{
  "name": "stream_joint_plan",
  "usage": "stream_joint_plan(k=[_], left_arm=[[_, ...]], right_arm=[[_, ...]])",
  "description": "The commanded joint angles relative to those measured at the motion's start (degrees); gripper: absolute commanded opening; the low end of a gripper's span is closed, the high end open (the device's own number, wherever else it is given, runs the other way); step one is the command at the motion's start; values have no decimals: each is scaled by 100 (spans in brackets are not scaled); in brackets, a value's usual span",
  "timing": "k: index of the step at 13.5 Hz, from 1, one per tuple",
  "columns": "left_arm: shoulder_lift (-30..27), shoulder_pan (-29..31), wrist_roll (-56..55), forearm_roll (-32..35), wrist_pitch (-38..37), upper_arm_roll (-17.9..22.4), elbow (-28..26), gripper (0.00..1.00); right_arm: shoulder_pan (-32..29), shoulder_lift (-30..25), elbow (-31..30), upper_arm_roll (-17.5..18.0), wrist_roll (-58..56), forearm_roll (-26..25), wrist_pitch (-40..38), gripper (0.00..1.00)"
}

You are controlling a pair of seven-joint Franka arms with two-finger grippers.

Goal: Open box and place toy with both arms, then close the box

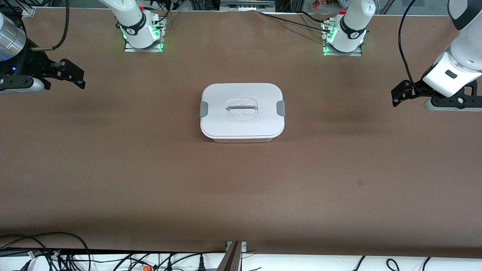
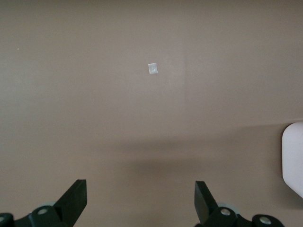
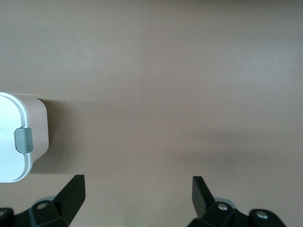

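Note:
The box (image 1: 242, 112) sits in the middle of the table, its white lid on, a grey clip at each end and a clear handle on top. It also shows at the edge of the right wrist view (image 3: 19, 142) and of the left wrist view (image 2: 293, 158). The toy is out of view. My right gripper (image 1: 75, 77) hangs open and empty over the table at the right arm's end, well apart from the box; it shows in its wrist view (image 3: 138, 189). My left gripper (image 1: 399, 96) hangs open and empty over the left arm's end; it shows in its wrist view (image 2: 140, 191).
The brown table (image 1: 241, 188) is bare around the box. A small pale mark (image 2: 153, 68) lies on it under the left arm. Cables (image 1: 56, 256) run along the table's edge nearest the front camera.

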Motion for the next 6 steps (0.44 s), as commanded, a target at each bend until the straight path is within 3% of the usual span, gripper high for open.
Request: stream_joint_plan(k=[1,6], left_arm=[[159,-53,-42,-111,-228,9,349,100],[195,-133,28,-146,-254,-87,464,100]], right_arm=[[-18,19,87,36,72,-40,-65,100],[-18,10,87,45,72,-40,-65,100]])
